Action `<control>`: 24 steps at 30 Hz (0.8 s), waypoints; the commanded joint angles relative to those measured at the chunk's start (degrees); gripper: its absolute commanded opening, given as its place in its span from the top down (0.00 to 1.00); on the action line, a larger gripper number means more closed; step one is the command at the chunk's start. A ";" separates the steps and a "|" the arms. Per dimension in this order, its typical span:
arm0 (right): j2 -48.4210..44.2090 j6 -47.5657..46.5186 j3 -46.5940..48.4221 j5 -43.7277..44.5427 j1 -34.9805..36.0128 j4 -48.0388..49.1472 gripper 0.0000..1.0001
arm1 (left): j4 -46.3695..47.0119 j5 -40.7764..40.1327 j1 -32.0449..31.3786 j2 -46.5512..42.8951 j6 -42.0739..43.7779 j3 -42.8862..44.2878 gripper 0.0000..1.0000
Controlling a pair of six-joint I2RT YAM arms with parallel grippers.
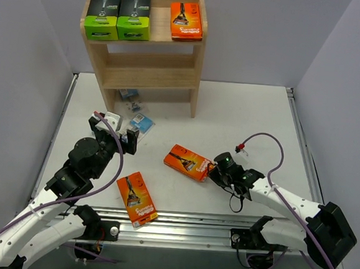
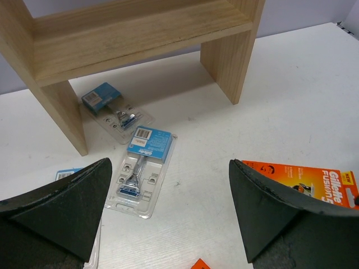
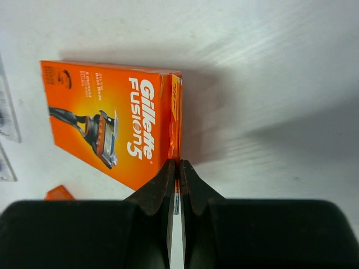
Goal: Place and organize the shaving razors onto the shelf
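The wooden shelf (image 1: 152, 77) stands at the back; its top tier holds two black-and-green boxes (image 1: 119, 16) and one orange box (image 1: 186, 21). My right gripper (image 1: 213, 169) is shut on the thin end flap of an orange razor box (image 1: 188, 161) lying mid-table; the right wrist view shows the fingers pinching that edge (image 3: 175, 168) of the box (image 3: 106, 120). A second orange box (image 1: 136, 198) lies near the front. My left gripper (image 1: 119, 131) is open and empty above the table (image 2: 169, 165). Blister packs lie ahead of it (image 2: 143, 168), by the shelf leg (image 2: 108, 105), and partly behind its left finger (image 2: 68, 172).
The shelf's lower tier shows nothing on it. Grey walls close in left, right and back. A metal rail (image 1: 192, 219) runs along the near table edge. A purple cable (image 1: 272, 148) loops above the right arm.
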 commanded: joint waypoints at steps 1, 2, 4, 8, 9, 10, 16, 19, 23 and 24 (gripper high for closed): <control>4.41 0.06 5.93 -0.42 -0.24 6.55 1.00 | -0.25 -0.98 -0.35 0.54 0.27 1.65 0.06; 5.65 -0.03 8.03 -0.59 -0.15 7.36 1.00 | -0.34 -1.07 -0.35 0.54 0.36 1.73 0.06; 10.12 -0.56 10.15 -1.29 -0.06 9.46 1.00 | -0.43 -1.42 -0.35 0.72 0.44 1.73 0.06; 17.17 -1.09 15.25 -3.05 1.16 12.55 1.00 | -0.69 -2.30 -0.44 0.98 0.88 1.91 0.06; 19.53 -1.26 17.08 -4.01 1.52 13.77 1.00 | -0.87 -2.56 -0.44 1.24 0.88 2.00 0.06; 20.60 -1.44 17.97 -4.72 1.87 14.31 1.00 | -0.96 -2.74 -0.44 1.33 0.88 2.00 0.06; 24.82 -4.86 18.87 -18.11 5.13 30.19 0.89 | -1.66 -3.00 -0.35 2.21 0.97 2.52 0.06; 24.56 -6.09 17.37 -22.64 5.30 35.59 0.63 | -1.75 -3.00 -0.44 2.48 0.89 2.70 0.06; 21.75 -8.91 15.79 -20.81 4.17 28.65 0.52 | -1.92 -2.74 -0.35 2.74 0.97 2.87 0.06; 20.70 -9.08 15.09 -20.98 3.55 28.20 0.52 | -2.01 -2.56 -0.43 2.74 0.97 2.88 0.06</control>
